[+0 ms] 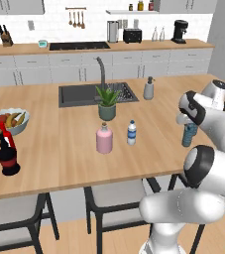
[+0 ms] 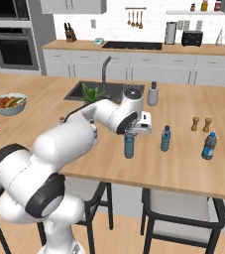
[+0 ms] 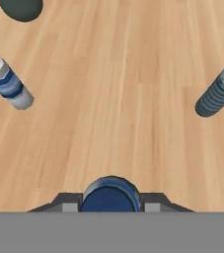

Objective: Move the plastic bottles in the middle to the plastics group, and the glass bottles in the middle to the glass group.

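Note:
My gripper is shut on the top of the dark teal-blue plastic bottle, whose blue cap sits between the finger tips. It hangs upright at the counter's near right part, under the hand. The clear-white plastic bottle and the squat pale-pink glass bottle stand side by side mid-counter. The plastics group's blue-tinted bottles stand to the right. The glass group's black bottle and red bottle stand at the far left.
A potted plant stands behind the middle bottles, in front of the sink. A fruit bowl sits at the left, a grey dispenser by the sink, and two brown shakers behind the plastics group.

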